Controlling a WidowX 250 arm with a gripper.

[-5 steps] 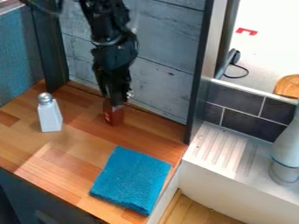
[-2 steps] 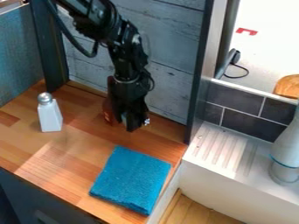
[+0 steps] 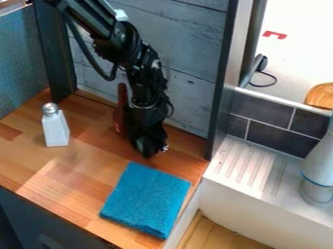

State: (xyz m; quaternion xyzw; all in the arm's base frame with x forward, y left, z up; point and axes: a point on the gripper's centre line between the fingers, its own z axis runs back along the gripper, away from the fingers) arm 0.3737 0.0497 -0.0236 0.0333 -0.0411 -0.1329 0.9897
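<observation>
The black pincer (image 3: 151, 153) hangs tip-down over the bench (image 3: 84, 165), in front of the grey plank wall (image 3: 185, 53). I cannot tell how far open it is, or whether it has hold of anything. Close by on its left in the view, and partly hidden behind it, stands a red-brown object (image 3: 119, 120). This is upright and tall, with a slim, darker upper part and a wider, redder lower part; its right side is covered by the pincer, so its full shape cannot be made out, nor whether the two touch.

Near the pincer, towards the bench's front right, lies a blue cloth (image 3: 146, 199). It is flat, roughly rectangular and set at a slant, bright blue with a rough, towel-like surface and a thick edge that suggests folded layers.

Farther left stands a white shaker (image 3: 56, 130), upright, with flat sides that narrow towards a rounded, silvery cap. The bench itself is made of wooden strips in mixed orange and brown tones.

Well apart on the right is a pale, ridged draining surface (image 3: 250, 168) below dark grey tiles (image 3: 281, 135), with a whitish, rounded object (image 3: 319, 170) at the view's edge.
</observation>
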